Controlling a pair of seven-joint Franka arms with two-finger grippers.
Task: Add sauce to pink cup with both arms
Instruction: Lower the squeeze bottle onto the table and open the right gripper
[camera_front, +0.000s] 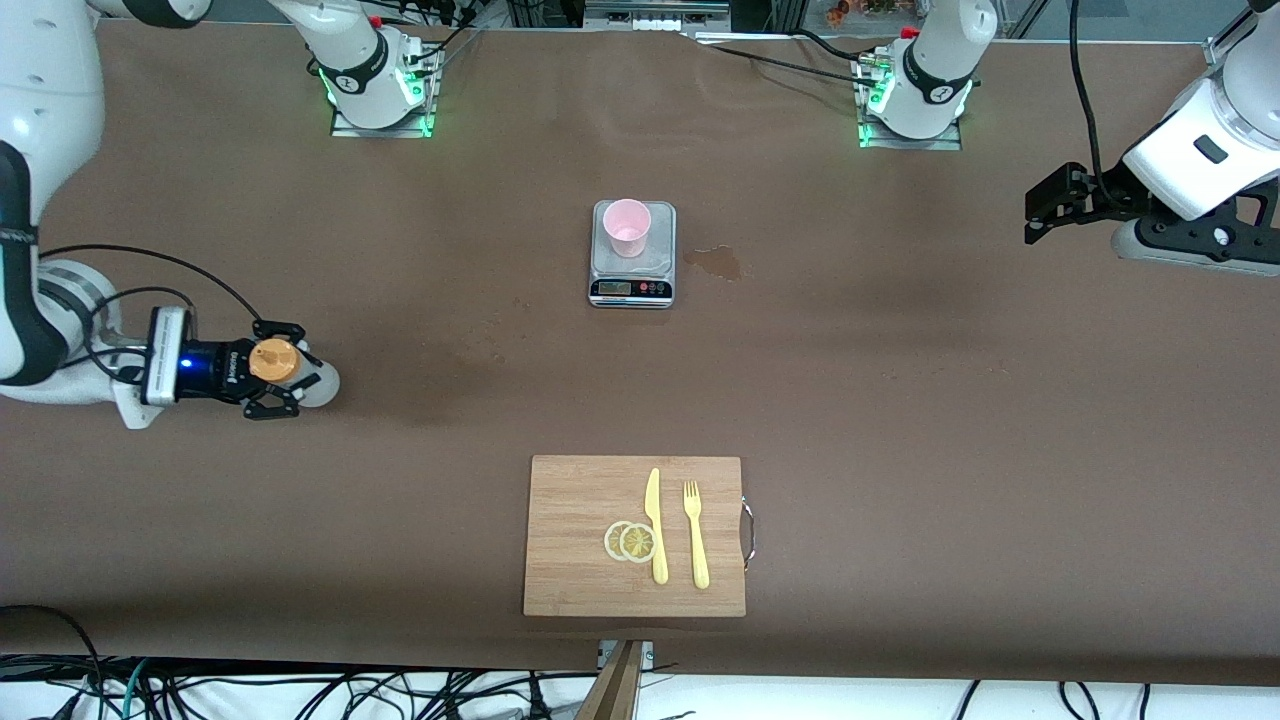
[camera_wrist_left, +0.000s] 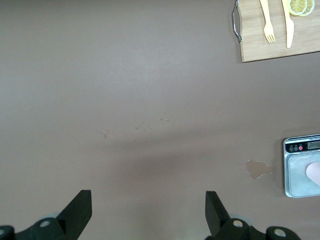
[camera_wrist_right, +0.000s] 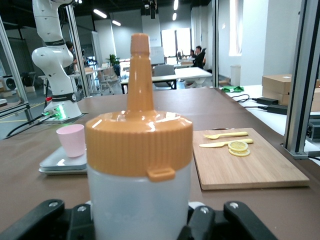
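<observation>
The right gripper is clamped on the sauce, well above the table at its end; next, carry it to the pink cup on the scale while the left gripper, open, waits

From my station I see a brown table cover filling most of the front view, with a small wet-looking stain on it. Along its near edge, tangled black cables lie on a pale floor. Through the right wrist view, a large room opens up: ceiling strip lights, bright windows, desks, cardboard boxes, and metal frame posts.
</observation>
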